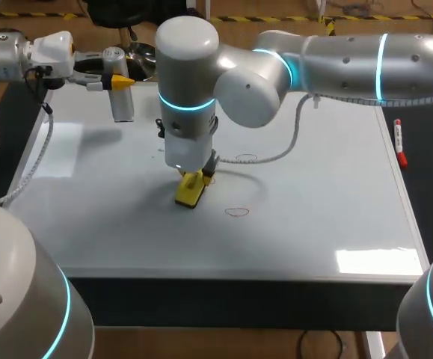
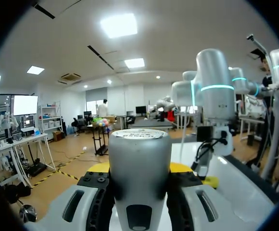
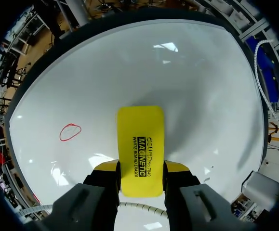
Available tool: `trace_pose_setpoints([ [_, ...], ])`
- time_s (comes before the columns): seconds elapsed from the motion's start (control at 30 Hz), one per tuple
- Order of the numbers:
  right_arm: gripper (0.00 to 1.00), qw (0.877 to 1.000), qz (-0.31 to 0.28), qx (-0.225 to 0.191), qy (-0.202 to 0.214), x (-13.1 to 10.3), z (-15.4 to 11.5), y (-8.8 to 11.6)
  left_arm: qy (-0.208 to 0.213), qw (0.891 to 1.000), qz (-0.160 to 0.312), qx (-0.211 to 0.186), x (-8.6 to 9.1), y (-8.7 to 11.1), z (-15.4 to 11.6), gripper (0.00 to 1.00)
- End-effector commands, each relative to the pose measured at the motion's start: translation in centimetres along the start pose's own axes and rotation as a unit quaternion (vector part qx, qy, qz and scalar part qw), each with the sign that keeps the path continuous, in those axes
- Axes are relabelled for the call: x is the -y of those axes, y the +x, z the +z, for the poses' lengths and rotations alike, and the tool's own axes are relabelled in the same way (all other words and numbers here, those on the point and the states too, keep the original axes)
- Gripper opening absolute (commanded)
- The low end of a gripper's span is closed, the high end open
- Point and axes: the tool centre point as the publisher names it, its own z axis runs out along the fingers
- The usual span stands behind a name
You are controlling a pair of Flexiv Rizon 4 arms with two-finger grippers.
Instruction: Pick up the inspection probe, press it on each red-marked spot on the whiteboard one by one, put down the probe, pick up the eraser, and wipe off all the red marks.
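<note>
Yellow block eraser (image 3: 140, 144) clamped by its long sides between the fingers of the right gripper (image 3: 141, 168), which close narrowly on it from both sides. The grip at the rear end leaves most of the flat face free ahead of the fingers, presumably so that face can be laid to the whiteboard (image 1: 313, 187). In the head view the right arm reaches in past the middle of the board and carries the eraser tilted, with its lower edge at or just above the surface; contact cannot be settled. A red ring (image 1: 237, 212) lies near the eraser, towards the front edge, and a fainter red mark (image 1: 244, 158) lies beside the arm's cable. Both are unwiped, so the wiping stage is judged barely begun. The silver inspection probe (image 1: 121, 93) stands upright at the far left corner of the board, gripped from two sides by the fingers of the left gripper (image 1: 119, 81). It has not been set down as the task sentence prescribes, though it is well apart from the marks. Neither tool sits in a holder; each is carried by fingers. A red marker pen (image 1: 399, 142) lies at the board's right edge, on the desk (image 1: 429, 179).
</note>
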Motion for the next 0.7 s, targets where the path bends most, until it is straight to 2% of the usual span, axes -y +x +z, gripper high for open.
trace_pose_setpoints([
  [0.03, 0.00, 1.000, -0.002, -0.001, -0.005, 0.2, 0.7, 0.0, -0.001, 1.000, 0.001, 0.002, 0.1, 0.1, 0.0, 0.00],
  [0.43, 0.00, 1.000, -0.003, -0.004, -0.025, 0.2, 2.0, 1.3, -0.001, 1.000, 0.001, 0.002, 0.1, 0.1, 0.0, 0.00],
  [0.7, 0.00, 0.999, 0.009, -0.012, -0.030, 0.3, 2.4, 3.2, -0.001, 1.000, 0.001, 0.002, 0.1, 0.1, 0.0, 0.00],
])
